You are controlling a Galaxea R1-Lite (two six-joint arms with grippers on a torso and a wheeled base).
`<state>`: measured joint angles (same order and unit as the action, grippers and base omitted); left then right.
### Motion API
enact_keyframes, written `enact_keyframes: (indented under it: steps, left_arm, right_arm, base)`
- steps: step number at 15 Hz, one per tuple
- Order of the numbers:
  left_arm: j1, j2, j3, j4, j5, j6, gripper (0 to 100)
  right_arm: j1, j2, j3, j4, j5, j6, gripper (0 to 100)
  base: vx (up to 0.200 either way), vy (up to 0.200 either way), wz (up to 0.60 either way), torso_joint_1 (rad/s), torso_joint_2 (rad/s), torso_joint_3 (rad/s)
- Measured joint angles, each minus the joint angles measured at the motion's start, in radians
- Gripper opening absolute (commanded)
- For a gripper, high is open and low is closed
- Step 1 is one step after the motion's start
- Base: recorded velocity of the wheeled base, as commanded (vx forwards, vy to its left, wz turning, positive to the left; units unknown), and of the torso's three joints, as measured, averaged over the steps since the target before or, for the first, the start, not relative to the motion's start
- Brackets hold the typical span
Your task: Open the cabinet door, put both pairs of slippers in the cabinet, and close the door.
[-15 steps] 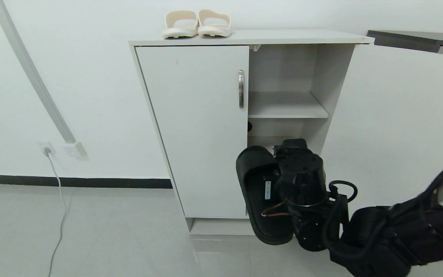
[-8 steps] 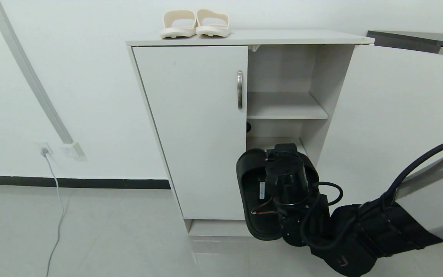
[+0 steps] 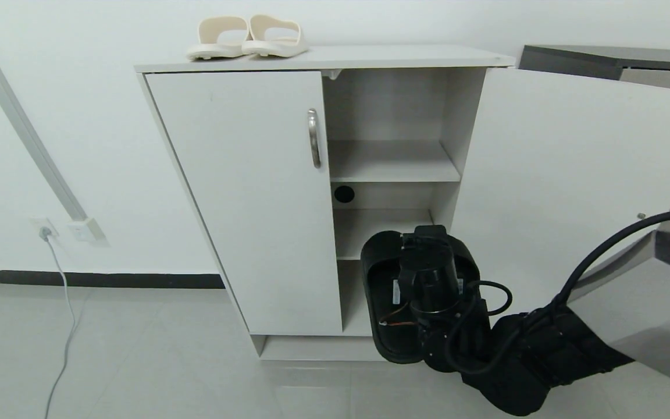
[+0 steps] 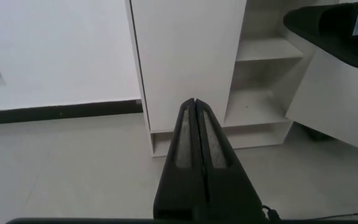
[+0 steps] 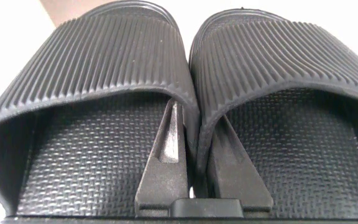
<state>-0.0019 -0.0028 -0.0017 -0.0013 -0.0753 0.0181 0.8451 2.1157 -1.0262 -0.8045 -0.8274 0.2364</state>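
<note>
A white cabinet (image 3: 323,58) stands against the wall, its left door (image 3: 248,198) closed and its right door (image 3: 550,174) swung wide open. A cream pair of slippers (image 3: 245,35) rests on its top. My right gripper (image 3: 425,241) is low in front of the open compartment. It is shut on the black pair of slippers (image 3: 384,291). My right gripper (image 5: 197,115) pinches the two inner strap edges of the black slippers (image 5: 104,81) together. My left gripper (image 4: 194,109) is shut on nothing, above the floor, facing the cabinet base (image 4: 253,134).
Inside the open side are an upper shelf (image 3: 393,163), a middle shelf (image 3: 378,233) and a bottom board (image 3: 355,302), all bare. A handle (image 3: 313,138) sits on the closed door. A wall socket with a hanging cable (image 3: 59,279) is at the left.
The head camera has shifted, so the cabinet appears further left. Relative to the cabinet, the right arm with the black slippers has moved right, from the closed door's edge to the open compartment.
</note>
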Motion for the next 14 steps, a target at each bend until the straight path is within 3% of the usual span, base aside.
enact_keyframes:
  steps: [3,14]
  left_arm:
    - [0.001,0.0,0.0,0.0,0.0,0.0,0]
    - [0.0,0.001,0.0,0.0,-0.001,0.001,0]
  right_arm:
    - [-0.003,0.064,-0.004,-0.144,0.07,-0.005,0]
    - [0.0,0.211,-0.029,-0.159,0.096,0.0,0]
  base:
    - [0.0,0.0,0.0,0.0,0.0,0.0]
    - [0.0,0.0,0.0,0.0,0.0,-0.022]
